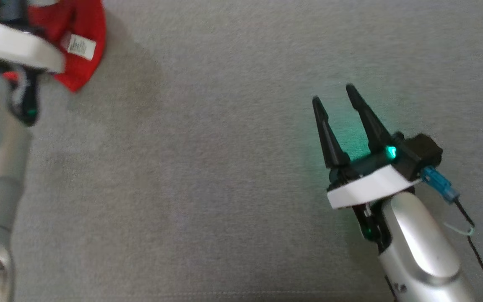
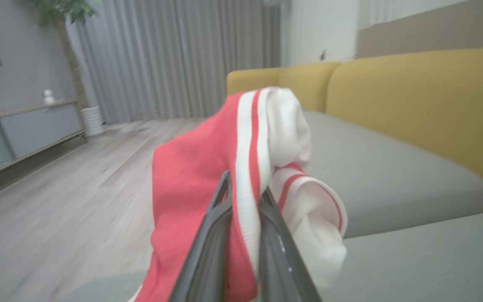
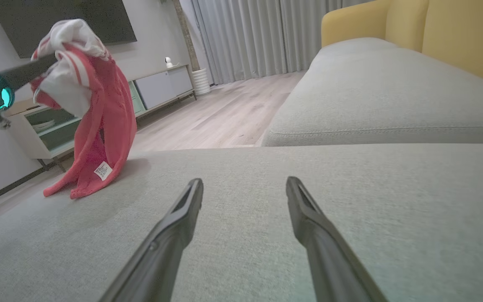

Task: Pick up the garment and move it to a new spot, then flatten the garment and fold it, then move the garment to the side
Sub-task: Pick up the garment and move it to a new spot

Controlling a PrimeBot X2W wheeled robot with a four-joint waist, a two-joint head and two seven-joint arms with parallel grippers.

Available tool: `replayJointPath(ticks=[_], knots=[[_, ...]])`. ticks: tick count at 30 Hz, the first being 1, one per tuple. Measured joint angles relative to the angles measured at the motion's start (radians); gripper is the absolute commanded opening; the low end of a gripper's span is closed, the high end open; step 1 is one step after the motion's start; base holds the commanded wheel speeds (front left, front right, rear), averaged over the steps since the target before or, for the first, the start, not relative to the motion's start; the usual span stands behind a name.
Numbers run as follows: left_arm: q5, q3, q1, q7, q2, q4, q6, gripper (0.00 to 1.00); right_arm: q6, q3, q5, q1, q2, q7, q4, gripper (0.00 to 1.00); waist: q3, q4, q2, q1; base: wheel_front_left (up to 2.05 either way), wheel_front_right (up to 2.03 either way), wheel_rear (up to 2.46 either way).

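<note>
Left wrist view: left gripper [image 2: 245, 184] fingers pinch the garment [image 2: 191, 188] aloft, its hem brushing the sofa [image 3: 350, 209]. Right gripper [image 3: 245, 181] fingers wide, empty. Placing, flattening, folding remain.

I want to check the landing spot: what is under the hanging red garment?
Grey sofa cushion; the garment, held by the left gripper, seems to touch it with its lower edge. The patch beneath that edge is covered.

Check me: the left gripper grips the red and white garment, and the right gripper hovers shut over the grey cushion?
The right gripper over the grey cushion is open, not shut, as the right wrist view shows. The left gripper does grip the garment.
</note>
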Motion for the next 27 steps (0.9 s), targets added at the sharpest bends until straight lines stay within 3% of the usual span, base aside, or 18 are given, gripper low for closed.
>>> replayJointPath(ticks=[7,15,21,27], knots=[[-0.064,-0.125,0.055,-0.006,-0.092,-0.191,0.0,0.0,0.0,-0.01,0.033,0.046,0.0,0.0,-0.003,1.0,-0.065,-0.083,0.0,-0.0001,0.0,0.0,0.0],[-0.115,-0.239,0.182,-0.006,-0.205,-0.271,0.0,0.0,0.0,-0.012,0.048,0.088,0.001,0.0,-0.003,1.0,-0.114,-0.162,0.0,0.0,0.0,0.0,0.0],[-0.148,-0.32,0.252,-0.006,-0.287,-0.301,0.0,0.0,0.0,-0.016,0.055,0.102,0.002,0.0,-0.003,1.0,-0.139,-0.193,0.0,-0.0001,0.0,0.0,0.0],[-0.191,-0.433,0.293,-0.006,-0.319,-0.343,0.0,0.0,0.0,-0.029,0.055,0.101,0.003,0.0,-0.002,1.0,-0.137,-0.196,0.0,0.0,0.0,0.0,0.0]])
